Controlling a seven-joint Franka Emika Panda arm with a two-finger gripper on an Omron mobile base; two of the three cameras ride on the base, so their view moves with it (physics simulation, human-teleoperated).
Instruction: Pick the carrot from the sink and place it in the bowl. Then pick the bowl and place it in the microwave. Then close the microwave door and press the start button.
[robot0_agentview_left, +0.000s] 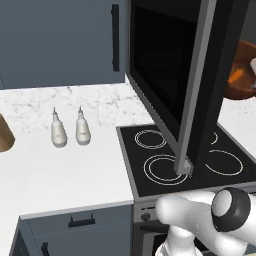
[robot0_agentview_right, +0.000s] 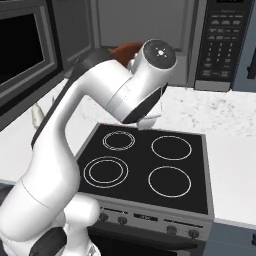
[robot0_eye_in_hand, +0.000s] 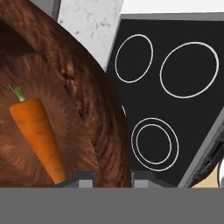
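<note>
One claw (robot0_eye_in_hand: 106, 177) grips the bowl (robot0_eye_in_hand: 87, 100) above the cooktop (robot0_eye_in_hand: 175, 100).

bowl (robot0_eye_in_hand: 83, 100): reddish-brown, streaky wood-like grain, matt. carrot (robot0_eye_in_hand: 37, 133): smooth orange skin, faint ridges. cooktop (robot0_agentview_right: 150, 165): glossy black glass. microwave door (robot0_agentview_left: 200, 85): dark glass, brushed grey metal edging. counter (robot0_agentview_left: 65, 165): white speckled marble look, smooth. two bottles (robot0_agentview_left: 70, 129): off-white, satin. cabinet doors (robot0_agentview_left: 60, 40): matt blue-grey.

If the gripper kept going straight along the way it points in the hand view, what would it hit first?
Likely the black cooktop below: the gripper, shut on the rim of the bowl holding the carrot, looks down at it. Depth is unclear.
</note>
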